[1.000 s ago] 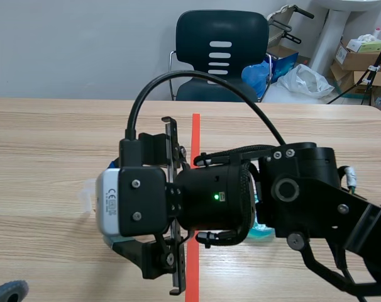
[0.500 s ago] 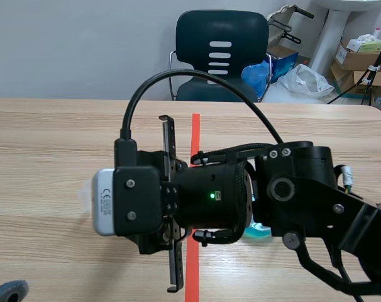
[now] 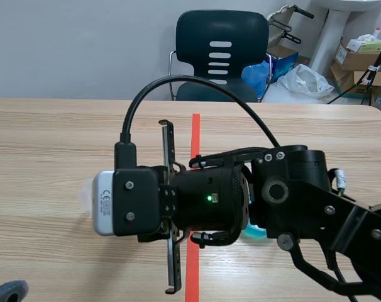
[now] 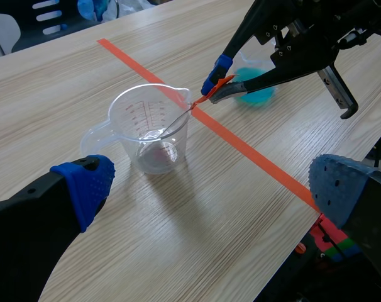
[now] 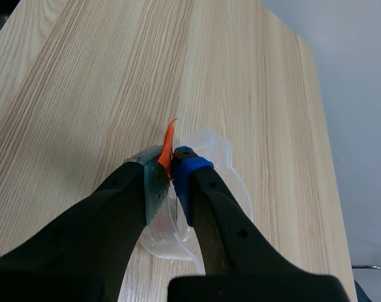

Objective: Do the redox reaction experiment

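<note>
Your right gripper [image 4: 220, 82] is closed tight on a thin metal stirrer with a flat orange handle [image 4: 207, 94]. In the right wrist view the orange handle [image 5: 168, 145] is pinched between the two pads, with only its tip poking out above them. From there the metal shaft slants down over the rim into the clear plastic measuring cup with a side handle and printed scale [image 4: 131, 129]. The lower end of the shaft rests near the bottom of the cup. Something faintly tinted lies on the cup's floor, but you cannot tell what it is. The cup stands upright on the pale wood-grain table [image 4: 178, 245], just beside the orange-red tape line [image 4: 253, 154], with its handle turned away from the tape. In the scene view your right arm reaches across the middle, and its wrist camera housing [image 3: 127, 202] hides nearly all of the cup. Just behind that gripper, on the far side of the tape from the cup, sits a clear plastic cup of teal liquid [image 4: 256, 95], partly hidden by the fingers. Your left gripper [image 4: 215, 185] is spread wide with nothing in it. One blue dotted pad [image 4: 93, 185] is close to the cup on the handle side, and the other is well off across the tape. A dark plastic chair [image 3: 222, 53] stands beyond the table's far edge.
</note>
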### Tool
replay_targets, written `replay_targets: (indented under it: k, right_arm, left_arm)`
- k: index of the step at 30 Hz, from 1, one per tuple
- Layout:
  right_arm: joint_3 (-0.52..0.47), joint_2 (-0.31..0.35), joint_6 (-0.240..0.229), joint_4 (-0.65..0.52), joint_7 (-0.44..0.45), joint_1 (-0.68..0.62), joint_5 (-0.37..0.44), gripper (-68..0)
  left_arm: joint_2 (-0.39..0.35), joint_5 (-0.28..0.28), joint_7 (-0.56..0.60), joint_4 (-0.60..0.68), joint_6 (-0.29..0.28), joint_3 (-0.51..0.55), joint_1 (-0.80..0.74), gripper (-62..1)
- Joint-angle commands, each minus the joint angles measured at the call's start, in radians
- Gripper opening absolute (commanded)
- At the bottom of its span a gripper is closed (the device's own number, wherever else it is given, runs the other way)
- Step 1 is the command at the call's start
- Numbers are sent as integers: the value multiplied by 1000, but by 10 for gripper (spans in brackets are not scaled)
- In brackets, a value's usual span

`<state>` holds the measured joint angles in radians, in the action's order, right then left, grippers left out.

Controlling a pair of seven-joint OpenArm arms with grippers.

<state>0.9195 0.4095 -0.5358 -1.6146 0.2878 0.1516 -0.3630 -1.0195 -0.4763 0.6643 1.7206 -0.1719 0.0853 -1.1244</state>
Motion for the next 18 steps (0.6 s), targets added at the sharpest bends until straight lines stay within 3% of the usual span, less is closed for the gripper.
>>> replay_targets:
  k: [1, 9, 18]
  right_arm:
    - [-9, -3, 8, -3, 9, 18, 7, -666]
    - [-11, -3, 12, -4, 29, 18, 14, -666]
    - [-49, -2, 12, -4, 30, 18, 148, -665]
  left_arm:
    - [8, -2, 21, 12, -2, -1, -3, 14]
    - [8, -2, 21, 12, -2, -1, -3, 14]
    - [8, -2, 21, 12, -2, -1, -3, 14]
